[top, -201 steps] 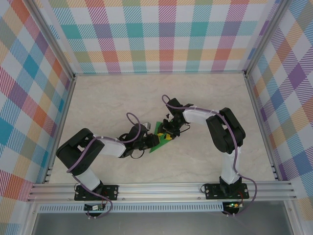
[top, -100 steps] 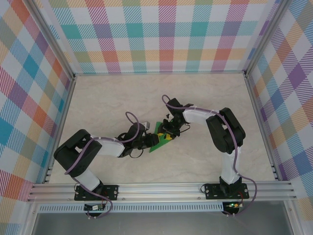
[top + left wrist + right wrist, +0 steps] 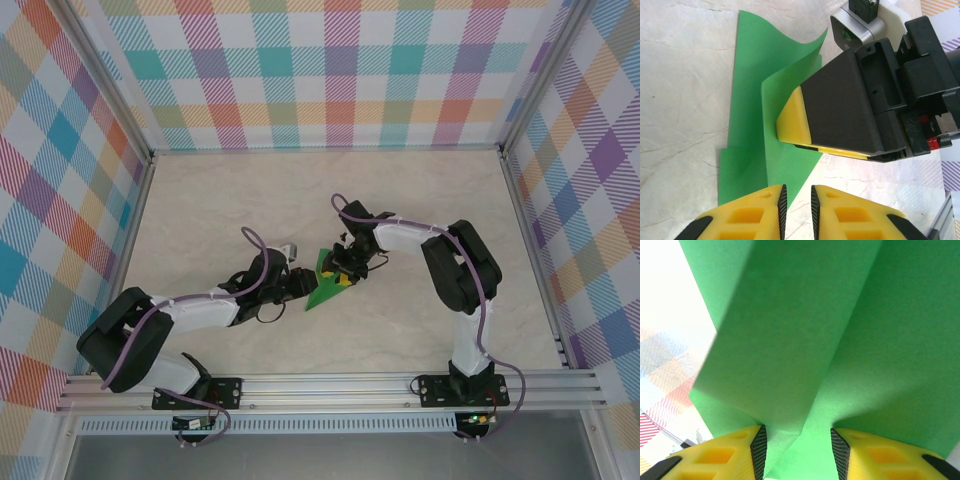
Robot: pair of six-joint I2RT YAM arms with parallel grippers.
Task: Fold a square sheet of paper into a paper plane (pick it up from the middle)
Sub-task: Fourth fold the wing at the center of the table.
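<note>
Paper plane [image 3: 326, 286], long axis diagonal, tip near-left, under open right gripper [image 3: 345, 275], left gripper [image 3: 300, 287] nearly closed, empty.

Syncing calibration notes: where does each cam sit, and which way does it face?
Top external: above and behind the bases, looking down on the table; both arms, left gripper, right gripper.
Left wrist: looks past its own fingertips at the paper and right gripper.
Right wrist: own fingertips, close on the paper.
All three share the paper.

Pale marbled tabletop [image 3: 200, 210]; checked pastel walls [image 3: 330, 70] on three sides; aluminium rail [image 3: 330, 385], perhaps slotted.
</note>
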